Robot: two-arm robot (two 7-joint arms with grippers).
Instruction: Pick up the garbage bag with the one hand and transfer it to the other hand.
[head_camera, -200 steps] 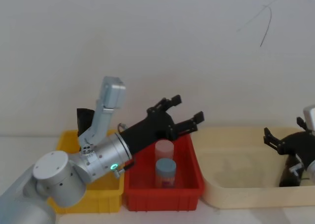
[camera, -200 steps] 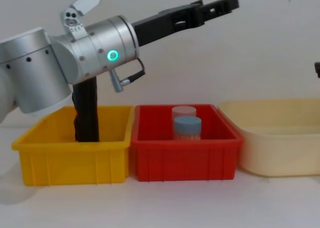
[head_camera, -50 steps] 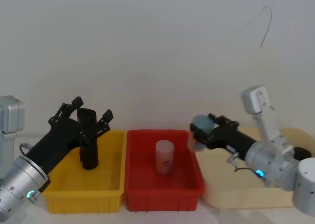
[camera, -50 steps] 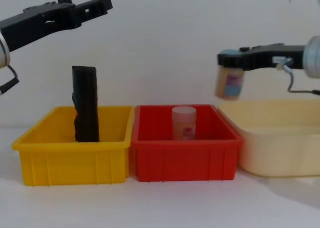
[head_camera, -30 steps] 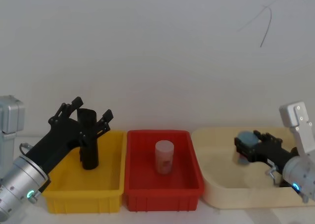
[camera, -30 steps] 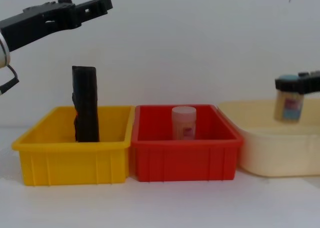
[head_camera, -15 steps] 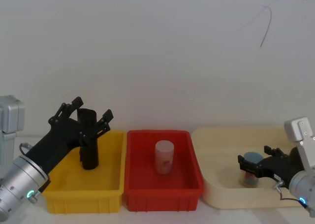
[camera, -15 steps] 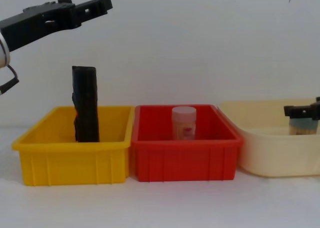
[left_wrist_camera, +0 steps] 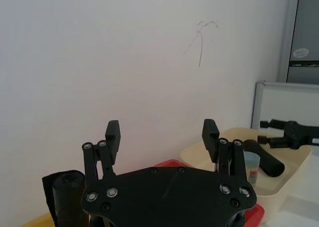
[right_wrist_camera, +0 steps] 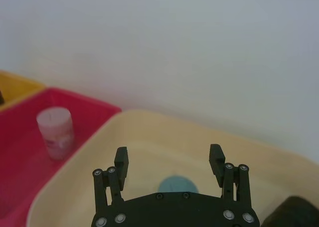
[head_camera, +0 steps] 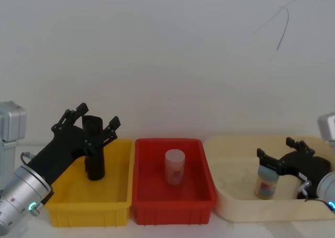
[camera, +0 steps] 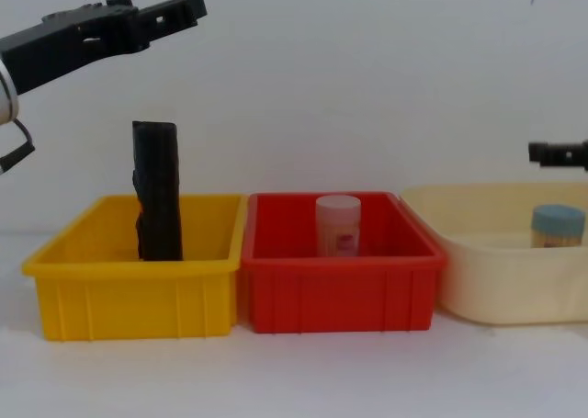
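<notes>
The garbage bag (head_camera: 94, 149), a tall glossy black roll, stands upright in the yellow bin (head_camera: 89, 206); its base is hidden behind the bin wall in the chest view. The left end effector (head_camera: 90, 124) hovers above the roll's top, fingers spread wide, nothing gripped. The right end effector (head_camera: 279, 149), fingers apart and empty, sits above a blue-lidded jar (head_camera: 265, 179) in the cream tub (head_camera: 230, 196), its arm cut off at the frame edge. A translucent pink-lidded jar (head_camera: 175, 167) occupies the red bin (head_camera: 172, 209).

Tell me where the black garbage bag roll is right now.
The garbage bag roll stands upright in the yellow bin on the robot's left, beside the red bin. The open left gripper hangs above its top.
</notes>
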